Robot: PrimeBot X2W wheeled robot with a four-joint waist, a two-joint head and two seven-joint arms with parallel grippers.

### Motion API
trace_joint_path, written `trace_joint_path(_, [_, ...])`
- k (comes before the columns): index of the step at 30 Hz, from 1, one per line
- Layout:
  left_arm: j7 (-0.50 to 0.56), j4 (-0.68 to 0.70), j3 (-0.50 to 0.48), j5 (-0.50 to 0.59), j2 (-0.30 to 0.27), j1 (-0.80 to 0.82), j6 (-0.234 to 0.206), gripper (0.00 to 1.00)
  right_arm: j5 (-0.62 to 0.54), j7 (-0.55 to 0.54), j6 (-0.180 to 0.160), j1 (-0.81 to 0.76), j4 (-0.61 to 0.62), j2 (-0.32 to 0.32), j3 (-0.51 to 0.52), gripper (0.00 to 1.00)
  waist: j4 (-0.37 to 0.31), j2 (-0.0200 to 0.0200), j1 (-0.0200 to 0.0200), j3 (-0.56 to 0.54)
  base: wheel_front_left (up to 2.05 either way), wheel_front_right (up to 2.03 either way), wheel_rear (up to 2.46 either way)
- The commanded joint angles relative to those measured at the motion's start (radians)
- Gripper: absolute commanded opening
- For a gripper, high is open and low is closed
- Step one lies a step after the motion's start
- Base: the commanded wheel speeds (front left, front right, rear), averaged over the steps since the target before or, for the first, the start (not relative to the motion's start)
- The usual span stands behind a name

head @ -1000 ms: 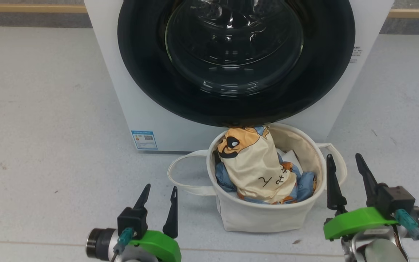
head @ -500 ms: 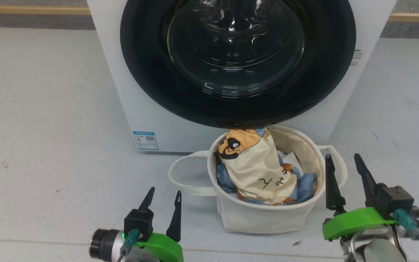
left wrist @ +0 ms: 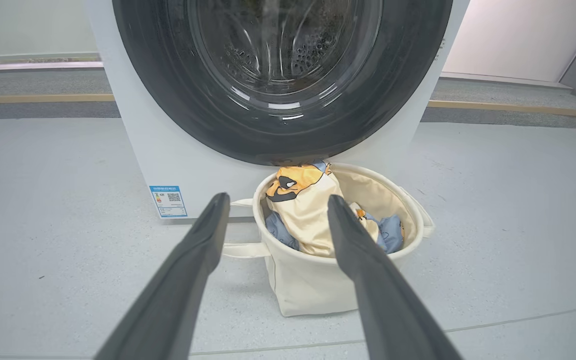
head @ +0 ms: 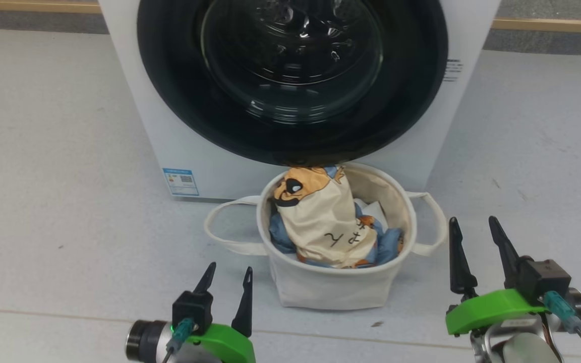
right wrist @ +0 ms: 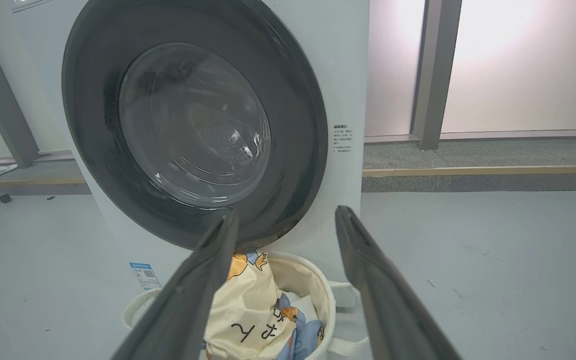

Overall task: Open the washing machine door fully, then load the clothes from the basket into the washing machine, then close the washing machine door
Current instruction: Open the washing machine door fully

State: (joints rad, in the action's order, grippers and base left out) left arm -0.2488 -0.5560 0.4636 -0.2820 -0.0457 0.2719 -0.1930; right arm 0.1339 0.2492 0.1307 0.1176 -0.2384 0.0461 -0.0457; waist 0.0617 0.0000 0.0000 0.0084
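near the basket (head: 321, 290), left tool (head: 230, 267) and right tool (head: 472, 219) agape as before

My surroundings were evenly, brightly lit, white glare streaked the washing machine door (head: 290, 80), far panels (right wrist: 523, 60) on the right glowed washed-out, a faint shadow lay under the basket (head: 331, 292), my near fingers (left wrist: 178, 290) looked soft and blurred, wrist views bent at their edges

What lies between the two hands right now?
In the head view, the basket, holding the clothes, stands between the left hand and the right hand, touching neither.
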Motion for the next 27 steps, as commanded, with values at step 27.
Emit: trace_joint_path(27, [-0.013, 0.047, -0.045, -0.015, -0.005, 0.041, 0.012, 1.00, 0.016, 0.013, 0.000, 0.036, 0.028, 0.004, -0.017, 1.00, 0.000, 0.0000, 0.0000, 0.004, 1.01, 0.71, -1.72])
